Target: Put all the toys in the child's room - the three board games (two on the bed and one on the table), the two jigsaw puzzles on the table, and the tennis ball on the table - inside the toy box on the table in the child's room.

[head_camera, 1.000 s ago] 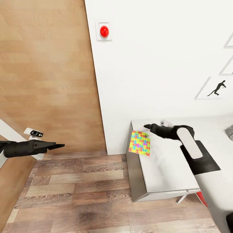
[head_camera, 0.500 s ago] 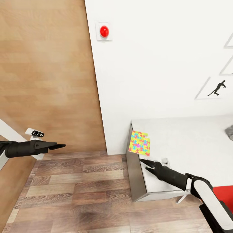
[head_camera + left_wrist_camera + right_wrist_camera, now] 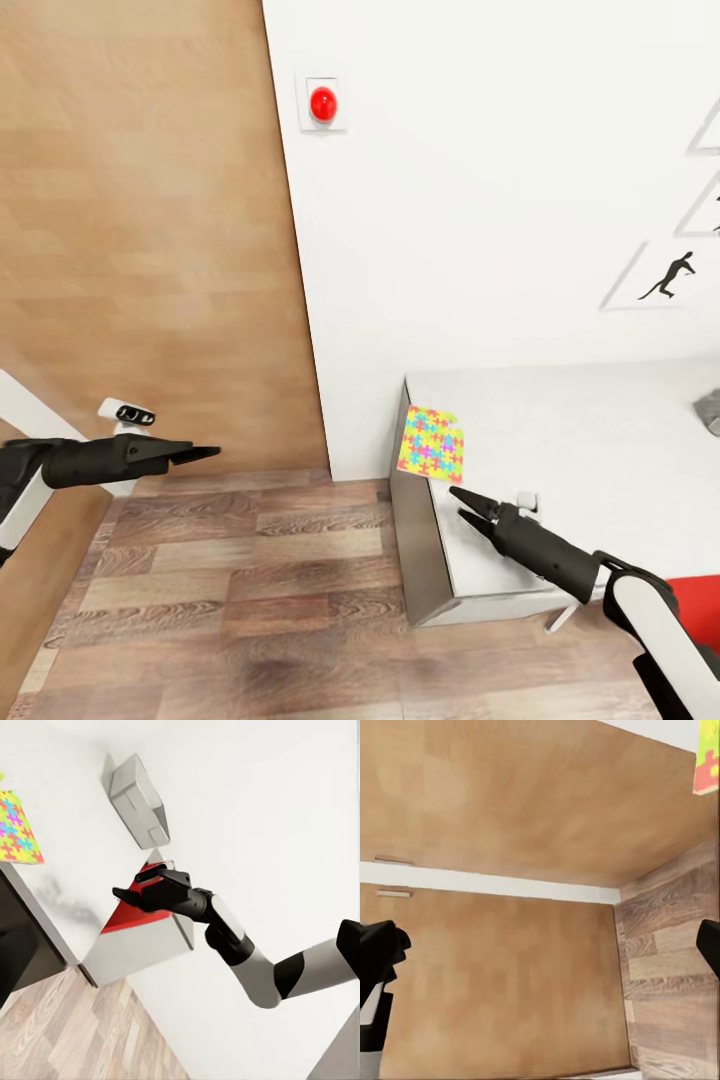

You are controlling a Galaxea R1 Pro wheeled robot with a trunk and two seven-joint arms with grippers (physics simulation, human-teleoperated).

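The right gripper (image 3: 462, 505) hangs over the near left part of the table (image 3: 560, 440), its two dark fingers a little apart at the tips and nothing between them; in the left wrist view the same gripper (image 3: 126, 894) shows with its fingers parted and empty. Just beyond it, at the table's left edge, lies the puzzle (image 3: 431, 444), a flat square of yellow, pink, blue and green interlocking pieces, one side slightly past the edge; the gripper is near it but apart from it. The same puzzle (image 3: 16, 828) shows in the left wrist view and a corner of it (image 3: 706, 754) in the right wrist view. No writing can be read on it. A red panel (image 3: 692, 598) shows at the table's near right side. Well to the left of the table, over the wood floor (image 3: 240, 590), the left gripper (image 3: 205, 454) points toward the table with its fingers wide apart and nothing in them. At the table's far right edge sits a grey bin (image 3: 138, 801), seen whole in the left wrist view and as a sliver (image 3: 709, 408) in the head view. Behind the table the white wall (image 3: 480, 200) carries a red button (image 3: 322, 103) on a white plate and a black player silhouette print (image 3: 665, 274); left of the wall stands a wood panel (image 3: 140, 220).
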